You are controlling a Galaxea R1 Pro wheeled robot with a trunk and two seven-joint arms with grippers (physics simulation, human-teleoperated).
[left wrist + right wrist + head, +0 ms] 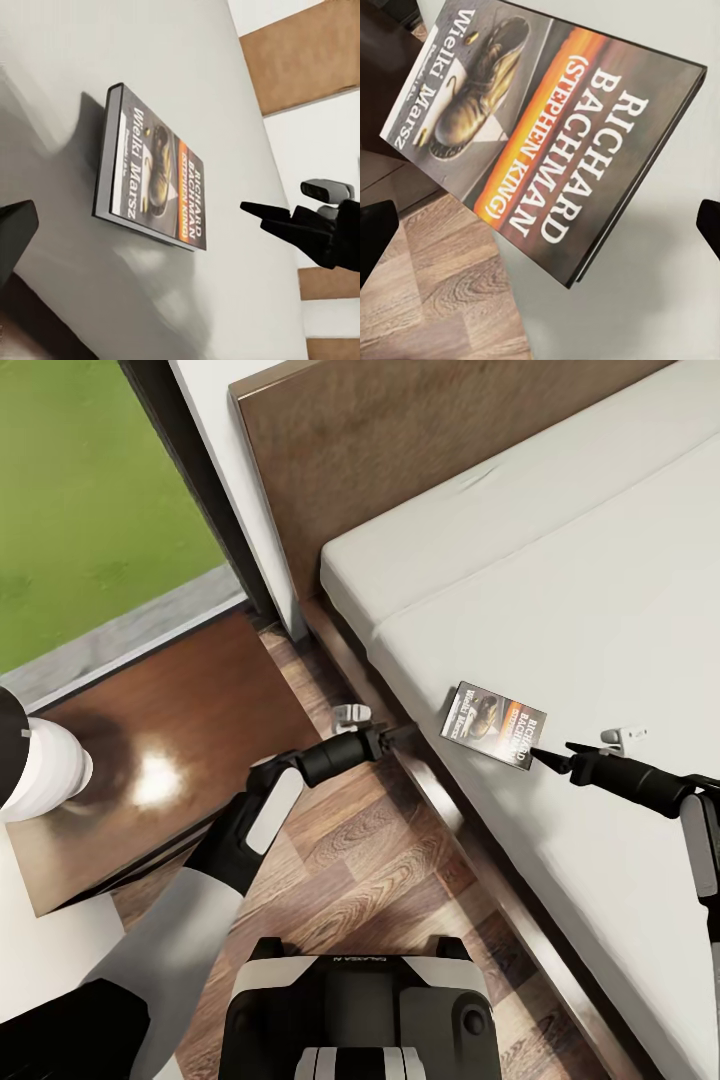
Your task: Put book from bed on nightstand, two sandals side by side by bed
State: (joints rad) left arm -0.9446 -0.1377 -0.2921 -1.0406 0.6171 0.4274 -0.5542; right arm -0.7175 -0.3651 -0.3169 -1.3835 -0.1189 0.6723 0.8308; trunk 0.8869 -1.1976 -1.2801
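Item: book (494, 725), flat near the bed's (600, 560) floor-side edge | right gripper (548, 758) at its nearest corner, fingers spread, holding nothing | left gripper (400, 733) just off the bed edge, aperture unclear | advice: straddle the cover's edge squarely, close firmly, then carry it to the nightstand (190, 730).
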